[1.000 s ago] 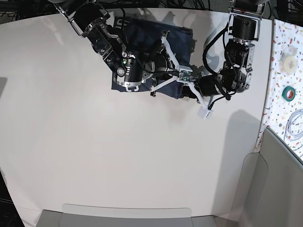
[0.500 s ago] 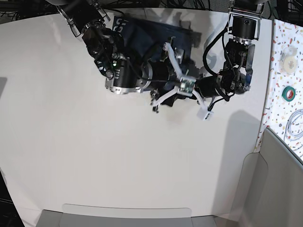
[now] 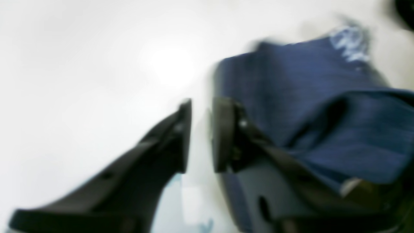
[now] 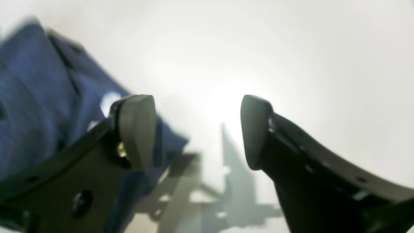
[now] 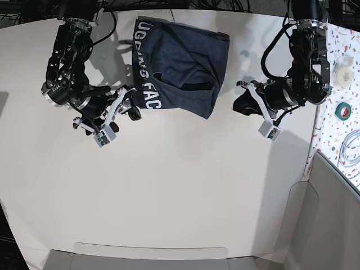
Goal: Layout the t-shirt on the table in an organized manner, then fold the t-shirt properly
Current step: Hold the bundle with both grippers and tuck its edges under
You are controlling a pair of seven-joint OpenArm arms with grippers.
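With the t-shirt lying folded at the table's far edge, both claws sit off it. Right claw released, jaws wide, empty, beside the cloth's corner. Left claw narrowly parted, empty. Risk: a loose top layer could snag a passing finger and undo the fold.

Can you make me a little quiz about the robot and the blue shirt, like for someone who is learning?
1. True or false: the dark navy-blue cloth t-shirt with white lettering lies on the plain white table.
2. What does the right gripper hold? A) the t-shirt B) nothing
3. Fill in: compared with the left gripper, the right gripper's jaws stand ___ apart.

Key: 1 true; 2 B; 3 wider.
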